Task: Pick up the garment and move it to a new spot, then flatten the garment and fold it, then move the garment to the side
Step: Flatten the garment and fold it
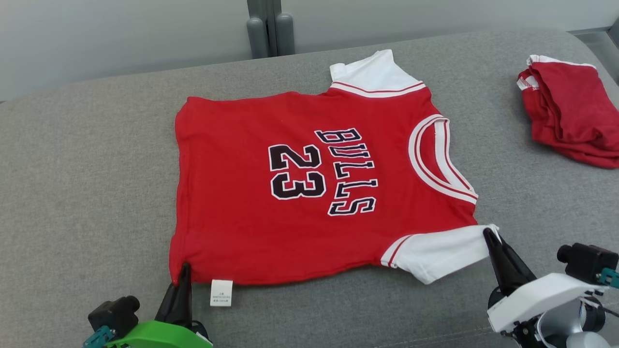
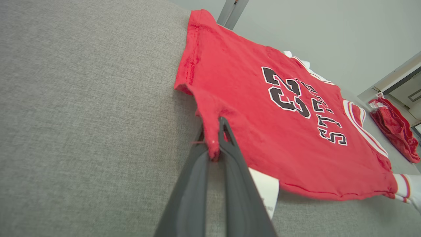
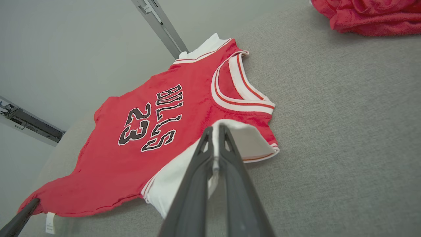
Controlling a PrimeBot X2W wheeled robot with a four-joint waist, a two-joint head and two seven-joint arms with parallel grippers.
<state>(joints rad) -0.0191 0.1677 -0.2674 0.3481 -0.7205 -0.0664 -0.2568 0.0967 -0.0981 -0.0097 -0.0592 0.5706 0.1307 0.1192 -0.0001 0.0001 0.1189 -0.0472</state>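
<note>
Red jersey [image 1: 300,193], "BULLS 23" on the chest, lies face up and mostly flat in the middle of the grey fabric surface [image 1: 72,193] in front of you. Its long axis runs left to right across the head view: hem at your left, neckline [image 1: 435,159] at your right. The lettering reads sideways, with the tops of the letters toward the right. One white sleeve [image 1: 372,72] sticks out on the far side, the other white sleeve [image 1: 440,251] on the near side.

Your left gripper [image 1: 184,270] is closed on the near-left hem corner. In the left wrist view the fingers [image 2: 227,144] pinch a bunched bit of red cloth, and that corner is pulled slightly up off the surface. A white care label [image 1: 221,293] hangs out from the near edge just beside that gripper.

Your right gripper [image 1: 488,234] is closed on the tip of the near white sleeve. In the right wrist view the sleeve edge sits clamped between the fingers [image 3: 230,148], lifted a little, with the rest of the sleeve draped down to the surface.

Both grips are on the near long edge, one at each end. The far edge lies down flat.

A second red garment [image 1: 570,111], bunched up with white trim, sits at the far right, well apart from the jersey
</note>
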